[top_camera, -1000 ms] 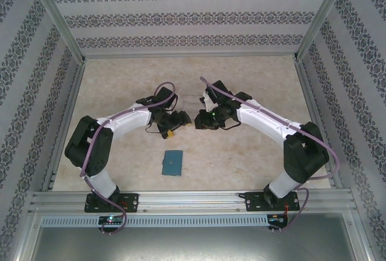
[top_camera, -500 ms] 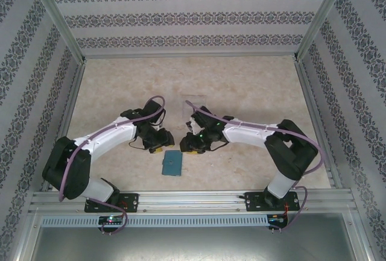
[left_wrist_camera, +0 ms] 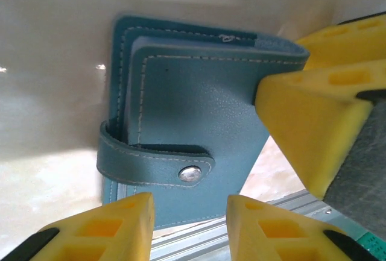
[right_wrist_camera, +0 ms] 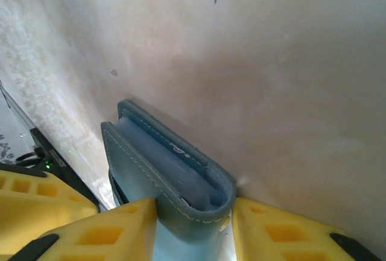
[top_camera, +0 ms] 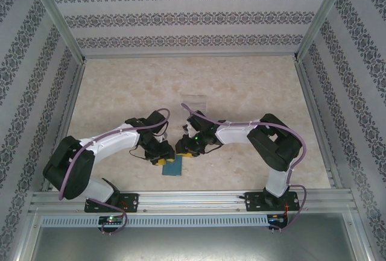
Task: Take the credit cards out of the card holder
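The card holder (top_camera: 173, 167), a teal bifold wallet, lies shut on the table near the front rail. Its side tab (left_wrist_camera: 151, 163) is snapped closed over the cover (left_wrist_camera: 193, 104). My left gripper (top_camera: 161, 158) hovers at the wallet's left edge; its jaws (left_wrist_camera: 190, 228) stand open, just short of the tab. My right gripper (top_camera: 183, 150) is at the far right corner. In the right wrist view its jaws (right_wrist_camera: 193, 231) are closing around the card holder's (right_wrist_camera: 151, 158) folded end. One right finger (left_wrist_camera: 313, 116) presses the cover. The credit cards are hidden inside.
A clear plastic box (top_camera: 194, 100) sits further back at the table's middle. The aluminium front rail (top_camera: 193, 199) runs just in front of the wallet's near edge. Patterned walls and metal posts close in the table on three sides.
Both arms swung down and toward the front rail, from mid-table to the wallet. The left jaws narrowed. The right jaws came around the wallet's end.
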Controlling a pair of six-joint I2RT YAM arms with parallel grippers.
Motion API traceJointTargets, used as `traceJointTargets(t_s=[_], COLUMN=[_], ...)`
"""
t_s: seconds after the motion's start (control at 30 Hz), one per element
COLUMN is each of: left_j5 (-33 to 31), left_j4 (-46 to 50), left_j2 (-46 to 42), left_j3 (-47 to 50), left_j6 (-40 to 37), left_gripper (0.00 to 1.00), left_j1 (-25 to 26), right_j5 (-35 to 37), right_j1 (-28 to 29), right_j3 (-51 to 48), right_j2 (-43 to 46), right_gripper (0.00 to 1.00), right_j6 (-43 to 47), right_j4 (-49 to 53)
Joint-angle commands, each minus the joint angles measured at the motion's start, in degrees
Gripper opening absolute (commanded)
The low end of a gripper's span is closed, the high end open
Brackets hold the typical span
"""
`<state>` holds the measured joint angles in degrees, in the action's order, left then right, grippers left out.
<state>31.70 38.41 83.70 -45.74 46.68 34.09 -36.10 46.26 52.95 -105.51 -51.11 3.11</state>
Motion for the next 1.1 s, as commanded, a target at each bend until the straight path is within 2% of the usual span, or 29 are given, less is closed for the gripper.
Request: traceJointTargets(t_s=[0.0, 0.2, 0.57, 0.83, 1.07], left_j5=[1.37, -1.05, -14.09, -22.27, -25.14], left_j4=[-2.33, -1.56, 8.5, 11.95, 14.05], left_j2=[1.33, 3.95, 10.13, 12.49, 13.08], left_j3=[0.94, 0.11, -5.42, -7.86, -9.75], left_j6=[-0.5, -1.39, -3.58, -1.89, -1.34], left_gripper=[0.37, 0.39, 0.4, 0.36, 0.26], left_j1=[1.4, 2.55, 6.32, 8.99, 9.95], right_j5=[0.23, 0.24, -0.03, -0.38, -0.77], right_j1=[0.15, -0.12, -0.21, -0.2, -0.13], right_j3=[-1.05, -1.49, -1.62, -1.71, -1.36], right_j2=[-1.87, -1.98, -1.39, -1.37, -1.53], right_gripper=[0.28, 0.17, 0.03, 0.0, 0.0], right_j6=[-0.34, -0.21, -0.21, -0.17, 0.05], right_j4=[-0.73, -0.61, -0.24, -0.04, 0.11])
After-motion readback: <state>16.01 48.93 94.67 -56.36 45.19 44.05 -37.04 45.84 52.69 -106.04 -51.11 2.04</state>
